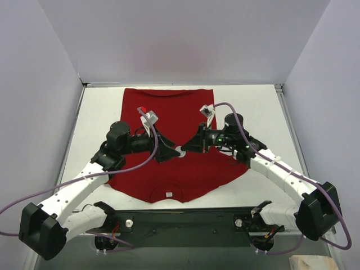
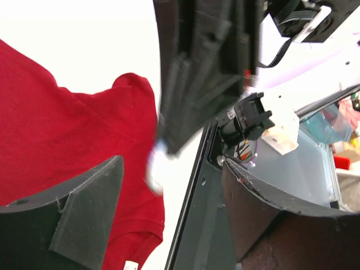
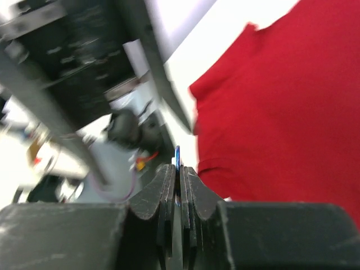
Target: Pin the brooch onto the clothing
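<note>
Dark-blue along the one thin edge that shows, the brooch [image 3: 178,153] stands edge-on between the tips of the right gripper [image 3: 178,170], whose jaws are pressed together on it; its face cannot be made out in any view. From above, this right gripper [image 1: 189,146] reaches in from the right, above the middle of the clothing [image 1: 169,112], and meets the left gripper [image 1: 170,152] tip to tip. A small pale spot sits just where the two come together, too blurred to name. The left gripper [image 2: 171,169] has its jaws spread wide, one dark finger [image 2: 84,216] low on the left of its wrist view and the other low on the right, with the right arm's black, blurred gripper lying across the gap between them; nothing is pinched in it. The clothing, a deep-red short-sleeved T-shirt, lies spread flat on the white table [image 1: 253,112], collar toward the arms' bases and hem at the far side, with its small white label [image 1: 168,194] showing inside the collar. Purple cables [image 1: 236,121] loop along both arms.
</note>
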`<act>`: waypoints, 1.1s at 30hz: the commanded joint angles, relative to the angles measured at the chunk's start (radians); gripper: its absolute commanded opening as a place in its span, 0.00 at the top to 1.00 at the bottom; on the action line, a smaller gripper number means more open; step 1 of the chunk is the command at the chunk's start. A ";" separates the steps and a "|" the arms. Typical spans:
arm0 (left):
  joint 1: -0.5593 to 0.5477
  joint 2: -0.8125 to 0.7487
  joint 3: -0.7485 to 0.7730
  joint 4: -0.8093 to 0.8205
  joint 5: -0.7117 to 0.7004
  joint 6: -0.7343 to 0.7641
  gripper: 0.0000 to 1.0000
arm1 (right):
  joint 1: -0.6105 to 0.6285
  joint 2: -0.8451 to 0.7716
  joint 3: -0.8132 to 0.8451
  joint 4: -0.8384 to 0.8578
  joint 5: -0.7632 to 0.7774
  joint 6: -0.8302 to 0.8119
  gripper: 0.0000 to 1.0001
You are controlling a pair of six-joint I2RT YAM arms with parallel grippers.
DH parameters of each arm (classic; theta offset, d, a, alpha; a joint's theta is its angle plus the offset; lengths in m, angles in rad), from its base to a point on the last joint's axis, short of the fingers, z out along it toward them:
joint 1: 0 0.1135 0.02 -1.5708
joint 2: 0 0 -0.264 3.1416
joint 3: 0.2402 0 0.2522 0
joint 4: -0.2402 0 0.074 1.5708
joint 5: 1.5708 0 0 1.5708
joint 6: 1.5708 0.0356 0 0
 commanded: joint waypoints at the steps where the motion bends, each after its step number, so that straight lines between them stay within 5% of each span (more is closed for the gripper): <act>1: 0.046 -0.050 0.006 0.151 0.054 -0.086 0.19 | -0.043 -0.090 -0.019 -0.005 0.189 -0.002 1.00; 9: 0.112 -0.002 -0.082 0.403 0.062 -0.310 0.15 | -0.057 -0.282 -0.163 0.121 0.444 0.110 1.00; 15: 0.107 0.136 -0.140 0.766 0.110 -0.551 0.14 | -0.057 -0.299 -0.252 0.367 0.450 0.217 1.00; 19: 0.092 0.197 -0.137 0.864 0.100 -0.611 0.16 | -0.051 -0.268 -0.280 0.484 0.436 0.272 1.00; 33: 0.025 0.329 -0.102 0.941 0.044 -0.636 0.51 | -0.012 -0.258 -0.230 0.432 0.433 0.243 1.00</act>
